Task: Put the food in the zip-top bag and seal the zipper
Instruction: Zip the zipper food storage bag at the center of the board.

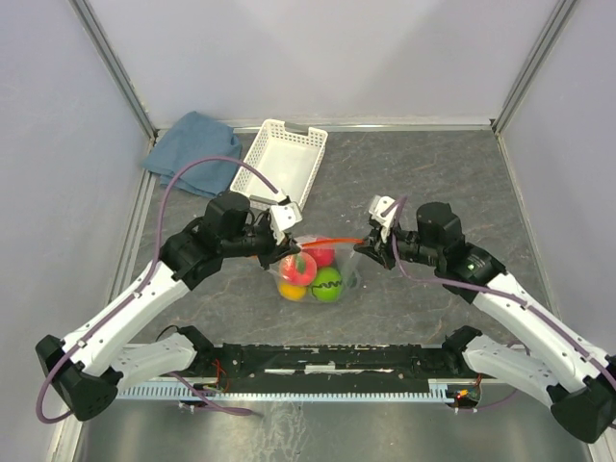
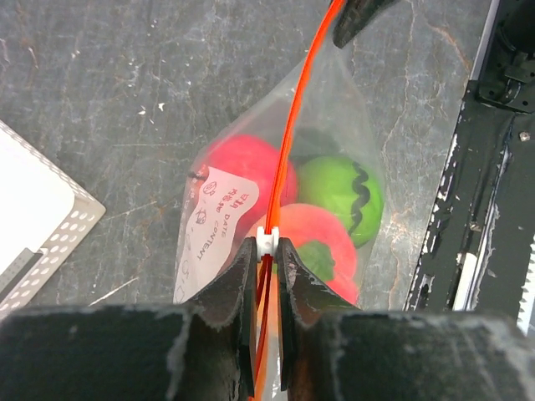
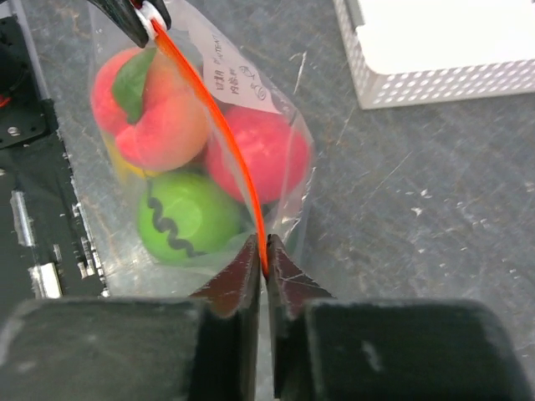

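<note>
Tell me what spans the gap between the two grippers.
The zipper, stretched from the left gripper to the right gripper, with the zip-top bag of food beneath it; the top view shows it.

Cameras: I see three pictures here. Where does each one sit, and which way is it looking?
Top external: above and behind the arms, looking down on the table; both arms show, left gripper and right gripper at the bag.
Left wrist: on the left arm, looking along its own fingers, shut on the zipper.
Right wrist: on the right arm, looking along its own fingers, shut on the zipper's other end.
Shared: both wrist views show the zipper, the green fruit and the other gripper's tip.
</note>
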